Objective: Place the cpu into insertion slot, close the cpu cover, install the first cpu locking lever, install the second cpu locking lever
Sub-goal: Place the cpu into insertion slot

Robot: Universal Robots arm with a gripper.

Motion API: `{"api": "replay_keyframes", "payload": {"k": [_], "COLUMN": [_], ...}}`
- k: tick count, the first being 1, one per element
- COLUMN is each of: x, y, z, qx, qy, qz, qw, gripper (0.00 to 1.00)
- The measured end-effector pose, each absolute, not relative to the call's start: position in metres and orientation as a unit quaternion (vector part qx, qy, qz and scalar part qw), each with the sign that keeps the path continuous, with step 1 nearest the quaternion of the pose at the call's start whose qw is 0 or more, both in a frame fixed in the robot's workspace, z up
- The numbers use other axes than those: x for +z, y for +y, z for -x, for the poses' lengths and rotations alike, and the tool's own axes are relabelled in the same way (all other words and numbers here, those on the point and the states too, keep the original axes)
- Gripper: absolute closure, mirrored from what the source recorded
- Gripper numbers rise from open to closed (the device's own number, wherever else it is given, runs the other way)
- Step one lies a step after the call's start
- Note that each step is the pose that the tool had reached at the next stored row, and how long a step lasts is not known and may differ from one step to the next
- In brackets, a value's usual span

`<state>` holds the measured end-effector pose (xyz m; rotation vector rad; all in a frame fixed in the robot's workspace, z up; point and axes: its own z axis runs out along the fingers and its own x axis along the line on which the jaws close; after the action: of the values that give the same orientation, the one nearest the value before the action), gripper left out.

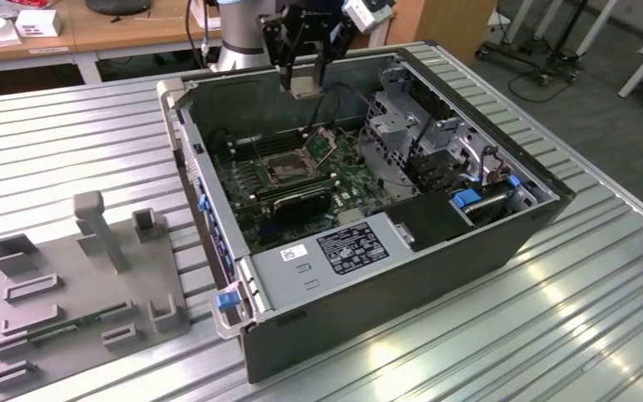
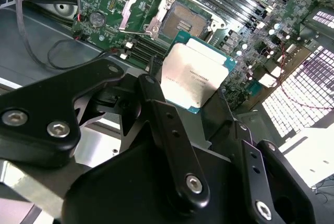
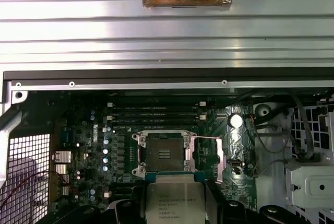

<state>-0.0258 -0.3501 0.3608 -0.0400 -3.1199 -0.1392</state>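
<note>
My gripper hangs over the far wall of the open computer case, shut on the cpu. In both wrist views the cpu is a pale silvery square held flat between the black fingers, well above the motherboard. The insertion slot lies bare below it, with a dark centre and a silvery rim. The cpu cover stands swung open at one side of the slot. A thin locking lever sticks out beside the socket.
The case walls enclose the board. A drive cage and loose cables sit beside the socket, and long black memory slots run next to it. A grey fixture tray lies on the ribbed metal table at the exterior view's left.
</note>
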Motion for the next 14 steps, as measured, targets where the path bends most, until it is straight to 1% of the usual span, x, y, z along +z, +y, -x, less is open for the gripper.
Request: {"api": "replay_keyframes", "payload": {"k": [14], "x": [0.3585], "y": [-0.3501], "z": [0.0258], "qx": [-0.045], "qy": [-0.999], "qz": [0.013], "qw": [0.009], "gripper": [0.46]}}
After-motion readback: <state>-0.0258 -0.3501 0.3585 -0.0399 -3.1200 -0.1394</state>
